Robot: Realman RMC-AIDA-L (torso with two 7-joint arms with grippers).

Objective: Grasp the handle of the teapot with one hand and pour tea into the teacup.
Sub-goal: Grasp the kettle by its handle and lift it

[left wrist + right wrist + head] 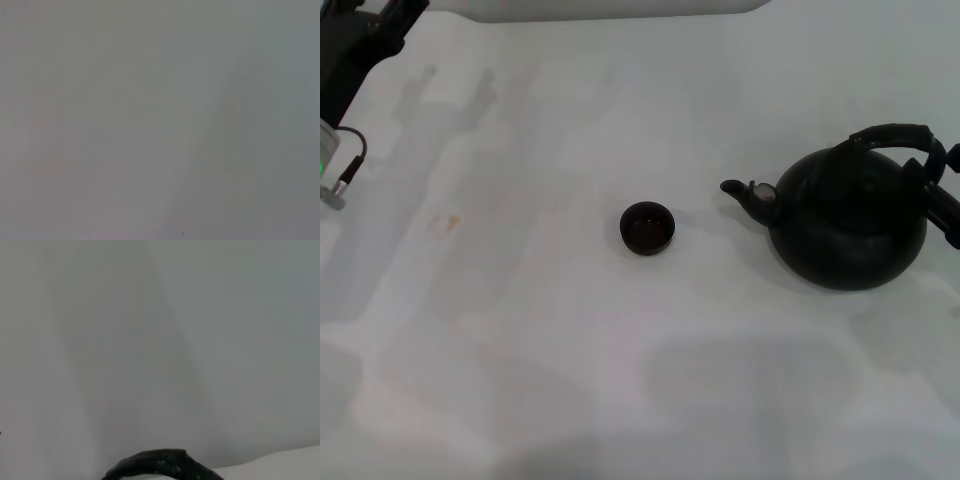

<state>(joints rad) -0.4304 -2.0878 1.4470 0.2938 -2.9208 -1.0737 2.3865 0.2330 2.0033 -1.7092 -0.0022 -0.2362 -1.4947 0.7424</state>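
Note:
The teapot (pixel 848 228) stands on the white table at the right, its spout (pixel 744 194) pointing left toward the teacup (pixel 647 228), which sits near the table's middle. The handle (pixel 894 134) arches over the pot's top; part of it also shows at the edge of the right wrist view (pixel 159 465). My right gripper (pixel 942 196) comes in from the right edge, right beside the handle's right end. My left gripper (pixel 365 45) is parked at the far left corner, well away from both. The left wrist view shows only bare table.
The white table (pixel 520 330) spreads around cup and pot. A faint orange stain (pixel 444 223) lies to the left. A pale raised edge (pixel 610 10) runs along the back. A cable with a plug (pixel 344 176) hangs off the left arm.

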